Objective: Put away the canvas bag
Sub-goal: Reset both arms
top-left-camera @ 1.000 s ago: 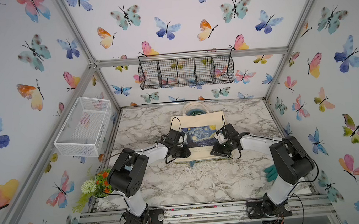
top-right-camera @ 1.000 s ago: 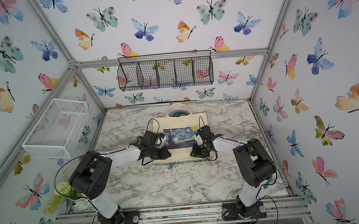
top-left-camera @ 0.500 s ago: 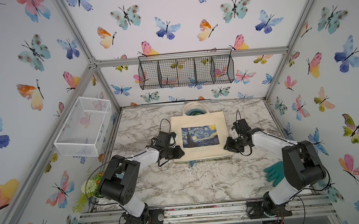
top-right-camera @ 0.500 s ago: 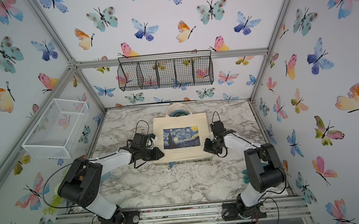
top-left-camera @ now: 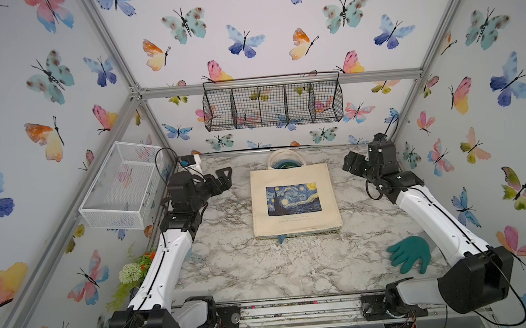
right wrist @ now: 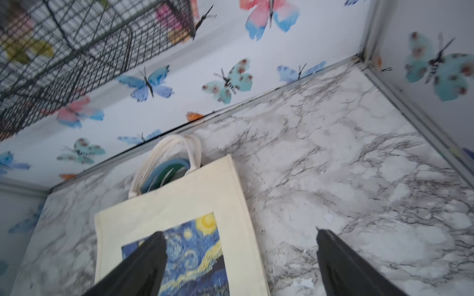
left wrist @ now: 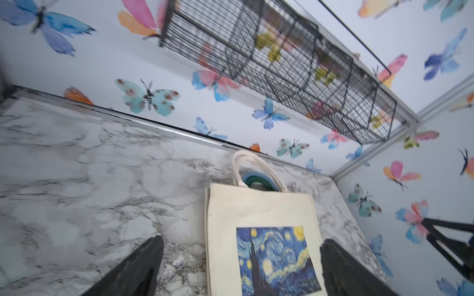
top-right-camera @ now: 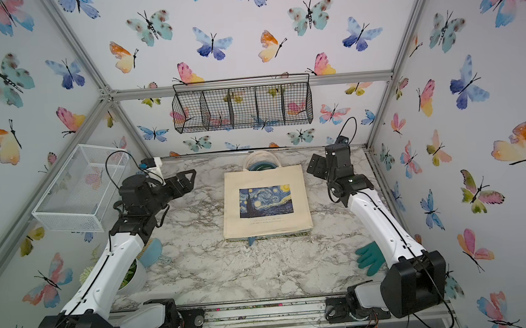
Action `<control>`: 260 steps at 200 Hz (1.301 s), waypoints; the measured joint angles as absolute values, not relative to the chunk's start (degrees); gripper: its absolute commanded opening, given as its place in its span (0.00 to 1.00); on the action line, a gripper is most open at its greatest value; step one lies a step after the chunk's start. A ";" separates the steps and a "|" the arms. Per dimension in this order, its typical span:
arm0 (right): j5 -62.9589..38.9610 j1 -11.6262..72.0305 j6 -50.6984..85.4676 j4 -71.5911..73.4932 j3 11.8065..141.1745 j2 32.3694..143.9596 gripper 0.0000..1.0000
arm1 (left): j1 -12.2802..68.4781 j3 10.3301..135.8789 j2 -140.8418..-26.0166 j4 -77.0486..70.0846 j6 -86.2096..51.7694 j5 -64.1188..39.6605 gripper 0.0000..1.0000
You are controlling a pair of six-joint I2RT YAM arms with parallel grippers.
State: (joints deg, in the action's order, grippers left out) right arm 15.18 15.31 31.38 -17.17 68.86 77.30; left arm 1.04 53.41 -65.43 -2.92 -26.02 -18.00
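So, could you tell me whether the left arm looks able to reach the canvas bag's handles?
Probably yes: the left gripper hangs open beside the canvas bag, with only bare marble tabletop between it and the handles.

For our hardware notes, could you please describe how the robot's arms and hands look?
Both the left arm and right arm have white tube links, bulky black joint housings and thin black cables looping off the wrists. The left hand and right hand are black, with flat tapered fingers.

The canvas bag lies flat mid-counter, left hand at its left, right hand at its right, glove near right
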 measured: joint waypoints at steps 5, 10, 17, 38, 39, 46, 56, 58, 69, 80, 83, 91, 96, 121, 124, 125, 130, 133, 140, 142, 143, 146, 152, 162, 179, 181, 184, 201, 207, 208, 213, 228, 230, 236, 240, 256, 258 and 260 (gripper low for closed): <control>17.19 15.31 31.40 -15.57 67.77 77.06 0.98 | -0.14 53.41 -65.58 -3.22 -26.76 -17.80 0.98; 19.38 15.29 31.00 -13.37 66.13 76.84 0.98 | -1.56 53.45 -65.82 -3.57 -27.59 -17.50 0.98; 22.26 15.29 29.80 -9.17 63.13 76.40 0.98 | -2.52 53.54 -66.13 -3.62 -28.51 -16.03 0.98; 29.61 15.29 23.31 5.78 51.62 76.05 0.98 | -3.11 52.80 -66.85 -4.86 -31.05 -10.09 0.98; 29.95 15.29 22.76 6.61 50.98 76.12 0.98 | -3.11 52.62 -66.87 -5.21 -31.09 -10.04 0.98; 31.62 15.29 20.86 10.24 48.05 76.90 0.98 | -3.11 51.31 -66.87 -6.70 -31.35 -7.73 0.98; 33.95 15.18 17.89 14.87 44.66 78.91 0.98 | -3.07 48.88 -66.89 -8.45 -31.31 -5.04 0.98; 34.30 15.16 17.30 15.62 44.23 79.46 0.98 | -3.05 48.62 -66.89 -8.64 -31.09 -4.78 0.98; 35.97 15.05 15.05 18.98 42.48 82.39 0.99 | -3.05 44.56 -66.94 -11.90 -28.29 -2.81 0.98; 37.26 15.00 12.91 22.61 41.19 85.47 1.00 | -3.20 40.18 -67.07 -15.27 -23.68 -2.90 0.98; 37.50 15.00 12.49 23.38 40.91 86.06 1.00 | -3.25 39.40 -67.13 -15.99 -22.61 -2.98 0.98; 38.00 14.98 11.46 25.98 39.97 87.72 1.00 | -3.27 36.73 -67.37 -17.85 -19.29 -3.11 0.98; 38.09 14.96 10.72 27.66 39.27 88.44 1.00 | -3.27 35.55 -67.51 -18.74 -17.65 -3.14 0.98; 38.02 14.94 5.91 35.48 35.00 89.30 0.99 | -3.27 30.46 -67.68 -23.81 -10.20 -2.28 0.98; 38.02 14.92 4.97 36.49 34.50 89.30 0.99 | -3.27 30.02 -67.68 -24.51 -9.34 -2.00 0.98; 38.02 14.92 4.91 36.71 34.41 89.30 0.99 | -3.27 29.78 -67.68 -24.71 -9.04 -1.87 0.98; 37.95 14.90 3.70 38.33 33.65 89.30 0.99 | -3.27 29.06 -67.68 -25.78 -8.14 -1.39 0.98; 37.93 14.85 3.07 39.38 33.17 89.32 0.99 | -3.31 28.51 -67.68 -26.55 -7.60 -1.30 0.98; 37.74 14.74 1.67 41.23 32.18 89.30 0.99 | -3.55 27.44 -67.66 -28.14 -6.24 -1.28 0.98; 37.69 14.72 1.39 41.60 31.97 89.27 1.00 | -3.66 27.07 -67.66 -28.58 -5.89 -1.32 0.98; 37.69 14.70 1.28 41.71 31.90 89.25 1.00 | -3.73 26.85 -67.66 -28.82 -5.58 -1.37 0.98; 37.52 14.66 0.78 42.24 31.57 89.23 1.00 | -3.77 26.63 -67.66 -29.23 -5.06 -1.69 0.98; 37.36 14.57 0.14 43.11 31.07 89.19 1.00 | -4.12 25.47 -67.66 -30.79 -3.95 -2.11 0.98; 37.15 14.55 -0.93 44.66 30.09 88.90 1.00 | -4.62 23.59 -67.75 -33.19 -2.46 -3.38 0.98; 36.32 14.55 -2.02 46.74 28.14 87.44 0.99 | -4.93 20.78 -68.64 -38.28 -2.37 -4.58 0.98; 36.18 14.55 -2.15 46.92 27.83 87.18 1.00 | -4.93 20.60 -68.69 -38.59 -2.52 -4.69 0.98; 36.01 14.55 -2.20 47.13 27.53 86.80 1.00 | -4.95 19.94 -68.86 -39.57 -2.66 -4.97 0.98; 34.89 14.55 -2.76 48.66 25.61 84.58 1.00 | -5.17 17.76 -68.95 -41.69 -2.72 -7.97 0.98; 34.50 14.55 -2.90 49.30 24.99 83.90 1.00 | -5.17 17.32 -68.97 -42.22 -2.61 -9.21 0.98; 34.48 14.55 -2.90 49.36 24.93 83.83 1.00 | -5.17 17.28 -68.97 -42.26 -2.61 -9.32 0.98; 34.22 14.55 -3.05 49.93 24.45 83.40 1.00 | -5.17 17.15 -69.04 -42.44 -2.57 -9.85 0.98; 33.71 14.55 -3.07 51.75 22.90 82.24 1.00 | -5.15 15.92 -69.76 -45.08 -2.59 -12.05 0.99; 33.63 14.55 -3.05 52.03 22.50 81.93 1.00 | -5.15 15.62 -69.93 -45.63 -2.57 -12.16 0.98; 33.32 14.55 -3.05 52.88 21.61 81.30 0.99 | -5.15 14.74 -70.35 -47.48 -2.59 -12.47 0.98; 33.06 14.55 -3.05 53.56 20.93 80.84 0.99 | -5.17 13.69 -70.91 -49.17 -2.55 -12.93 0.98; 32.34 14.55 -2.76 57.01 17.47 78.83 0.99 | -5.19 10.46 -71.79 -52.36 -2.24 -14.09 0.98; 32.27 14.55 -2.61 57.71 17.02 78.63 0.99 | -5.19 10.17 -71.88 -52.53 -2.20 -14.22 0.98; 32.21 14.55 -2.63 58.35 16.51 78.48 0.99 | -5.19 10.04 -71.92 -52.62 -2.13 -14.31 0.98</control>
State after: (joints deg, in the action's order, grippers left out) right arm 32.21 14.55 -2.63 58.35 16.51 78.48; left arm -5.19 10.04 -71.92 -52.62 -2.13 -14.31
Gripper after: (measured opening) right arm 0.992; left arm 0.983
